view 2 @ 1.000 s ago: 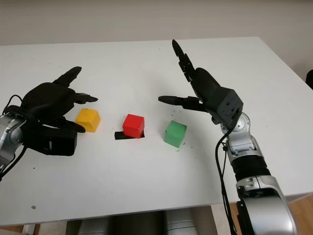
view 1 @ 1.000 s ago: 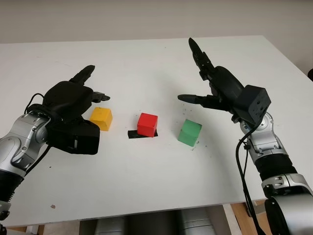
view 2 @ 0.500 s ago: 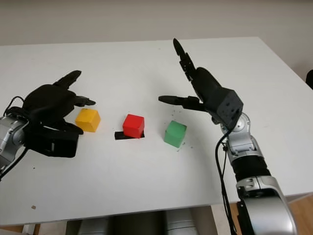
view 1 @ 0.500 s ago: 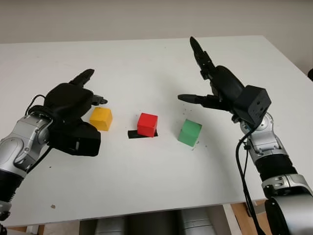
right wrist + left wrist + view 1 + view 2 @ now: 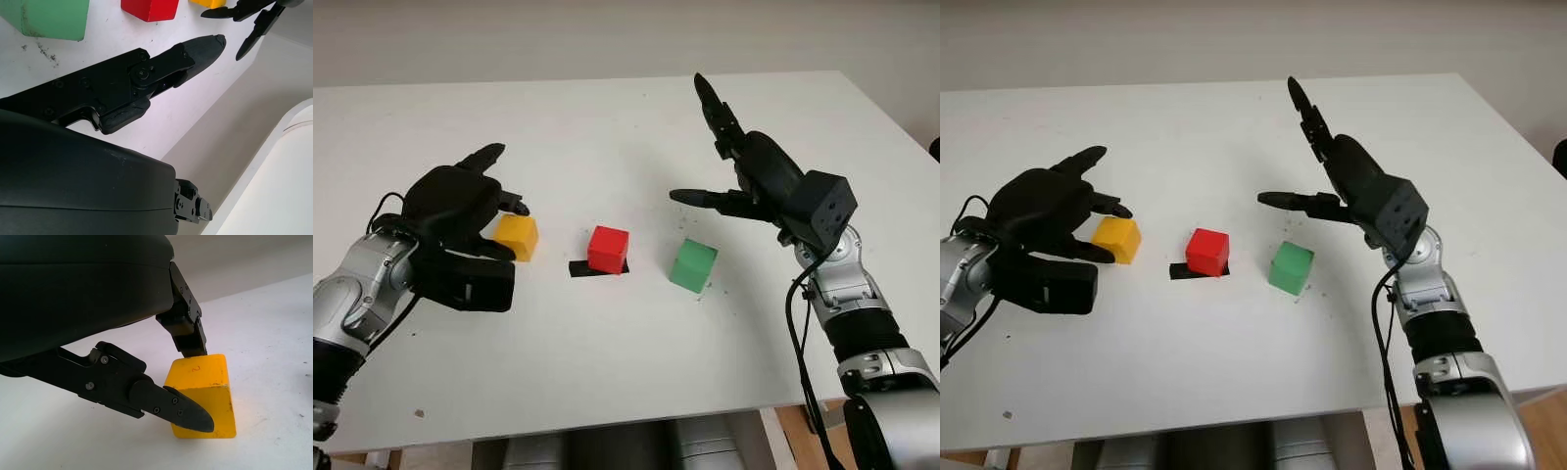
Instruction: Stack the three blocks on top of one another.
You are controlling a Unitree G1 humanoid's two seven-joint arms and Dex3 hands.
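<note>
The yellow block (image 5: 516,237) sits flat on the white table (image 5: 607,343), toward the table's left side and about halfway between the near edge and the far edge. The red block (image 5: 608,249) is near the middle, sitting partly on a small black strip (image 5: 579,268). The green block (image 5: 693,265) is a little to the right of the red one. All three are apart, so no stacking is done yet.

The left hand (image 5: 460,211) is around the yellow block. In the left wrist view one finger (image 5: 188,335) looks to touch the block's top back edge and another finger (image 5: 171,406) crosses its front. The hand is partly closed but does not hold the block yet. This looks like the first step: picking up the yellow block.

Next, the fingers should squeeze both sides firmly, then lift straight up.

The right hand (image 5: 754,181) is open wide, in the air above the table behind the green block.
</note>
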